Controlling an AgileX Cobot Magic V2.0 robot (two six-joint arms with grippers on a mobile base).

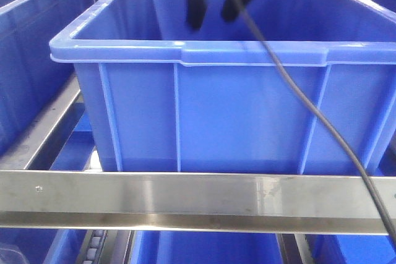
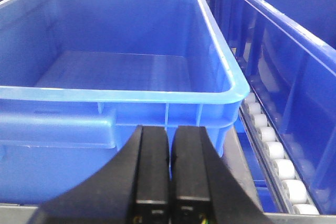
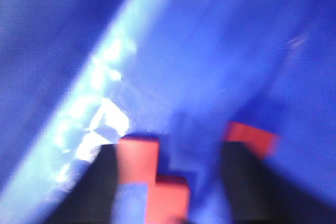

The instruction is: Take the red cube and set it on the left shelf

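Centre bin (image 1: pixel 247 122) on shelf rail (image 1: pixel 185 199); second bin (image 1: pixel 31 47) left; gripper (image 1: pixel 213 7) above far interior; cable (image 1: pixel 322 122) trailing near-right.

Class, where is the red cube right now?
Only the blurred right wrist view shows red cubes, low in frame between the right gripper's jaws, inside a blue bin.

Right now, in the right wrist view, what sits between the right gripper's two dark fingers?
Red blocks show low between the right gripper fingers, with blue bin floor behind them. The frame is blurred, so contact cannot be told.
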